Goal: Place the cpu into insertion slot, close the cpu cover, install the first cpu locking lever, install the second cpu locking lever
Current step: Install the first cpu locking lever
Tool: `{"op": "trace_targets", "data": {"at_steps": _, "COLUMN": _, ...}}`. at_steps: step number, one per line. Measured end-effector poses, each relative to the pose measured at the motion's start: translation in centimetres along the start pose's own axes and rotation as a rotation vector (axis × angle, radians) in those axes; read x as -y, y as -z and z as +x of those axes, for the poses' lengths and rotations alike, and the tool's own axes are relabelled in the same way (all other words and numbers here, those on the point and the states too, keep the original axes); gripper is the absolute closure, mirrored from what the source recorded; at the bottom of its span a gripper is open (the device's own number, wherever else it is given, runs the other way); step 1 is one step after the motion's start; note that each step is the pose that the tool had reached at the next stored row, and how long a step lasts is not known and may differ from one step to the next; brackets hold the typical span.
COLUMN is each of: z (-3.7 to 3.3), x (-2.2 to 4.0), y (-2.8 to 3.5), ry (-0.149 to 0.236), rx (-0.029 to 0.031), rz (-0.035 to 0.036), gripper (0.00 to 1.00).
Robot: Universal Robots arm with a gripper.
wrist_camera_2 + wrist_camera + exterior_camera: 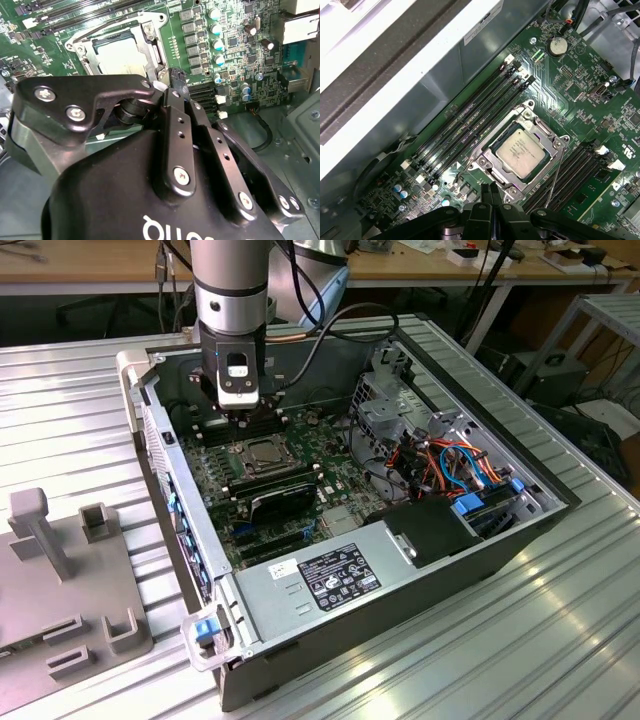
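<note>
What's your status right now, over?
Claw shut beside silver windowed metal cover; cover down over small silver-grey square cpu. Thin wire lever slants alongside.

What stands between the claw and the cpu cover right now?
Nothing visible does. In the first wrist view the claw, shut, hangs beside the cpu cover, which lies flat around the cpu.

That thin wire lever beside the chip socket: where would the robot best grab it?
Likely near the free end of the locking lever, where it slants out over the memory slots, clear of the cpu cover. Come from above with the end effector pinching across the thin rod; it offers no broad face.
</note>
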State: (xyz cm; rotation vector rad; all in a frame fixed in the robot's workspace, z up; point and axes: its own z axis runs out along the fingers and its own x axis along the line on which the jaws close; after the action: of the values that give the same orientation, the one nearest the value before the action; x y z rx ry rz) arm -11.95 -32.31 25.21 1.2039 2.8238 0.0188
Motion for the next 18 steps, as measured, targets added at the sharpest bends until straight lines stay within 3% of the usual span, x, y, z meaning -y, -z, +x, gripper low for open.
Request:
{"op": "trace_targets", "data": {"at_steps": 8, "z": 0.03, "x": 0.04, "y": 0.0, "ry": 0.007, "rx": -0.0003, "rz": -0.0004, "gripper": 0.89}}
{"op": "trace_targets", "data": {"at_steps": 12, "z": 0.19, "x": 0.2, "y": 0.02, "ry": 0.057, "rx": -0.0023, "rz": -0.0036, "gripper": 0.89}}
{"op": "trace_targets", "data": {"at_steps": 18, "z": 0.68, "x": 0.71, "y": 0.07, "ry": 0.089, "rx": -0.0035, "rz": -0.0055, "gripper": 0.89}}
